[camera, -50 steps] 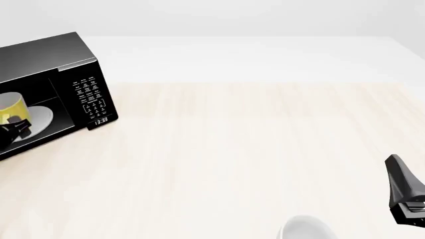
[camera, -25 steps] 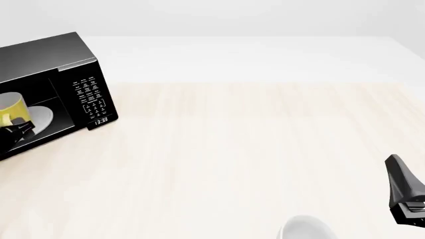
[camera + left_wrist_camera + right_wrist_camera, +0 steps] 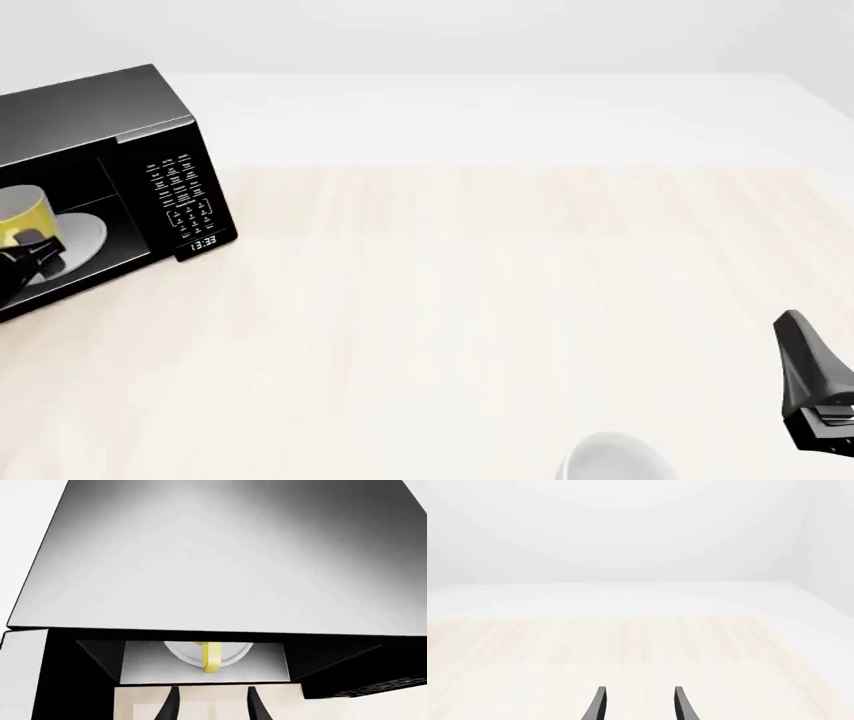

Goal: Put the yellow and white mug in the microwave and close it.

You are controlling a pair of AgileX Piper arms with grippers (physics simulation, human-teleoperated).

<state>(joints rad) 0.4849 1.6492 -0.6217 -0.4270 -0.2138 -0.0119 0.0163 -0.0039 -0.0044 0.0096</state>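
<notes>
The black microwave (image 3: 134, 130) stands open at the table's far left. The yellow and white mug (image 3: 24, 215) stands inside it on the white round plate (image 3: 83, 238). In the left wrist view only the mug's yellow handle (image 3: 211, 656) and the plate (image 3: 233, 652) show in the cavity, under the microwave's top (image 3: 220, 565). My left gripper (image 3: 30, 262) is just in front of the mug, outside the opening; its fingers (image 3: 169, 707) are apart and hold nothing. My right gripper (image 3: 809, 385) is at the near right, open and empty (image 3: 638, 707).
A plain white-grey rounded vessel (image 3: 611, 462) sits at the table's front edge, left of my right gripper. The microwave's button panel and clock (image 3: 190, 200) face the table's middle. The light wooden tabletop (image 3: 507, 290) stretches between the arms.
My left gripper has shifted slightly in front of the mug, apart from it. The mug stays on the plate. The right arm has not moved.
</notes>
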